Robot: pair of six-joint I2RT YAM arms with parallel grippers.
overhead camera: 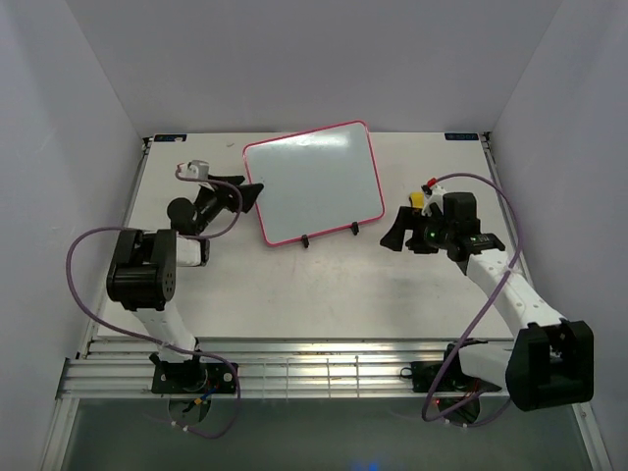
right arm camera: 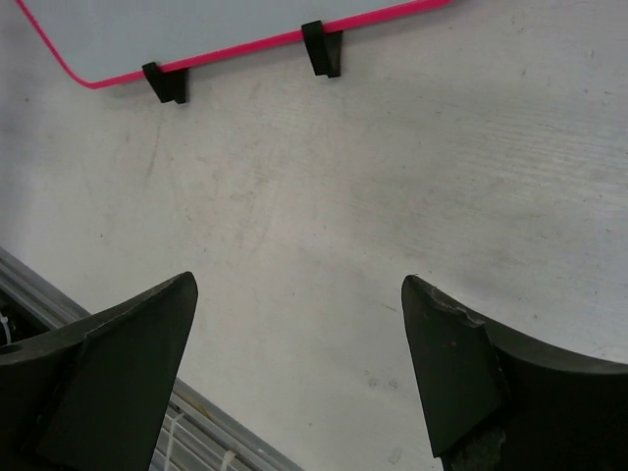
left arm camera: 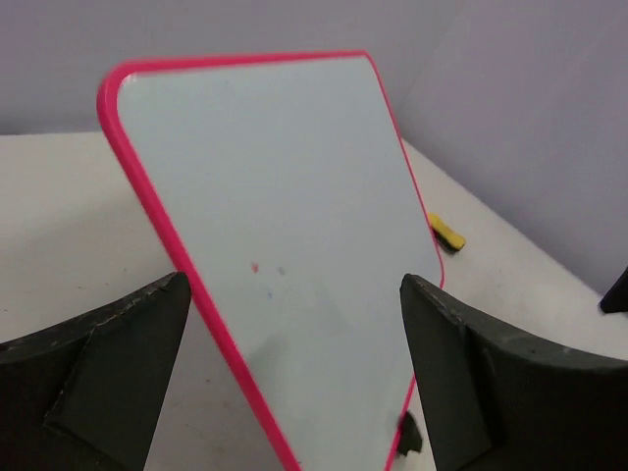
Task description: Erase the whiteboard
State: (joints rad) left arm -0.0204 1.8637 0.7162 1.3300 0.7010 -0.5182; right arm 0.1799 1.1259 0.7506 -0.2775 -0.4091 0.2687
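The whiteboard (overhead camera: 314, 182) leans upright on two small black feet in the middle of the table, its pink-red frame all in view. Its face looks white, with only tiny red and blue specks (left arm camera: 255, 267) in the left wrist view. My left gripper (overhead camera: 251, 188) is open at the board's left edge, and its jaws stand on either side of the board (left arm camera: 294, 196) without touching it. My right gripper (overhead camera: 395, 231) is open and empty, to the right of the board. The yellow eraser (overhead camera: 420, 199) lies just behind it.
The right wrist view shows the board's lower edge (right arm camera: 196, 54), two black stand feet (right arm camera: 324, 49), bare table and the ribbed metal rail (right arm camera: 196, 432) at the near edge. The eraser also shows in the left wrist view (left arm camera: 446, 234). Grey walls close in the sides and back.
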